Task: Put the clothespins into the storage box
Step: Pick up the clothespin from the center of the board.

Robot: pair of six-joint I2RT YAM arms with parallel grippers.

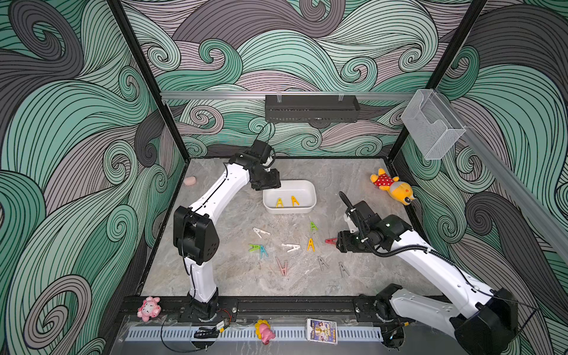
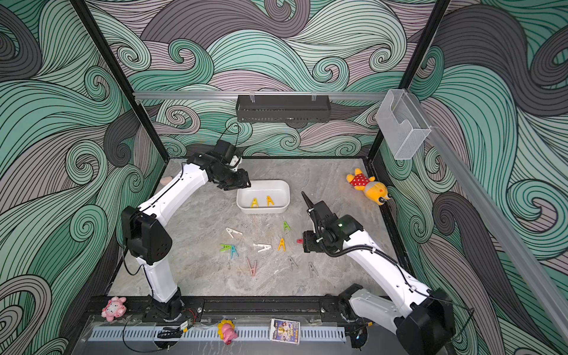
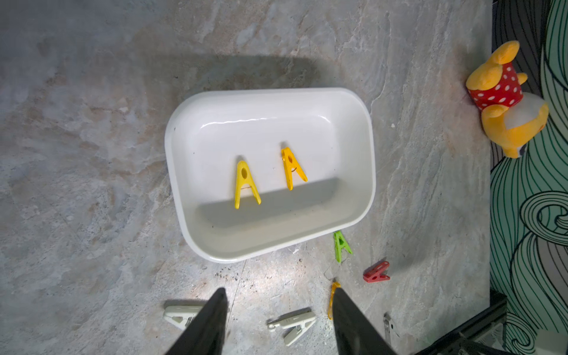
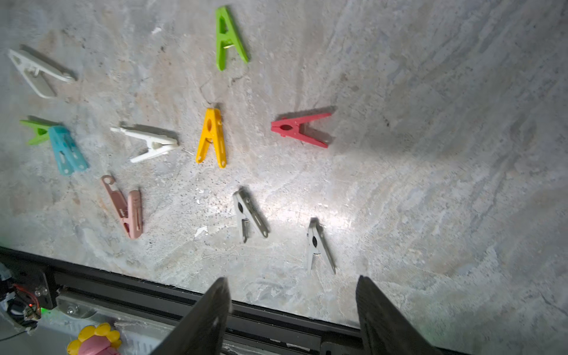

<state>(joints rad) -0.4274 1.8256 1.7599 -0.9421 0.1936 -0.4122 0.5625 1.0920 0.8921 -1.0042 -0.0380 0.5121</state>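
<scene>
The white storage box [image 1: 311,185] [image 3: 273,100] stands at the table's middle back with two yellow clothespins [image 1: 279,203] [image 3: 246,184] lying in it. My left gripper [image 1: 271,183] [image 3: 279,295] hovers over the box's left end, open and empty. Several clothespins lie loose in front of the box: green [image 1: 313,226], yellow [image 1: 310,245] [image 4: 212,138], white [image 1: 291,246], blue [image 1: 263,251], pink [image 1: 282,266] and grey [image 1: 321,262]. A red clothespin [image 1: 331,241] [image 4: 299,129] lies just left of my right gripper [image 1: 339,242] [image 4: 292,282], which is open above the table with nothing between its fingers.
A yellow plush toy in a red dress [image 1: 392,186] lies at the back right edge. A small pink lump [image 1: 190,180] sits at the back left. A black perforated tray [image 1: 312,108] and a clear holder [image 1: 431,123] hang on the walls. A pink plush [image 1: 149,308] sits on the front rail.
</scene>
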